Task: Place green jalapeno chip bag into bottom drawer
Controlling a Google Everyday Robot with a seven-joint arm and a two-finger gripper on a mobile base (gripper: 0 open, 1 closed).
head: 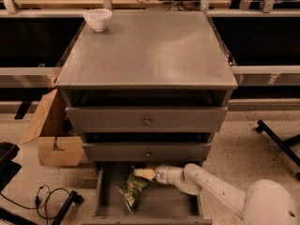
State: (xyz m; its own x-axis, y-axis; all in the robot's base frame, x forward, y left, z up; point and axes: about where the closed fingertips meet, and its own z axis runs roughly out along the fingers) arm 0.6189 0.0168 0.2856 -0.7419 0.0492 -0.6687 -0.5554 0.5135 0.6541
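**Hidden or unclear**
- bottom drawer (pixel 164 203) — pulled out; its rear lies under the middle drawer (pixel 147 152), and its front edge sits at the lower border of the view.
- green jalapeno chip bag (pixel 132 190) — its print is too small to read, and its upper end meets the gripper's tip so closely that touching or just apart cannot be told.
- arm (pixel 213 189) — white, running in from the lower right, where a rounded white body (pixel 272 205) is cut off by the frame.

**Gripper**
- gripper (pixel 144 174) — pale tip inside the bottom drawer, near its back and just under the middle drawer's front. Whether it is clenched or released cannot be told.

**Task item**
- The bag lies crumpled on the drawer floor, left of centre, slanting from the gripper's tip toward the front left.

**Other items**
- table (pixel 145 55) — grey, 3 drawers. The top drawer (pixel 146 120) and the middle drawer each show 1 round knob.
- white bowl (pixel 98 19) — at the table top's back left corner.
- cardboard box (pixel 51 135) — open, on the floor just left of the table.
- black cable (pixel 42 198) — looped on the floor at the lower left.
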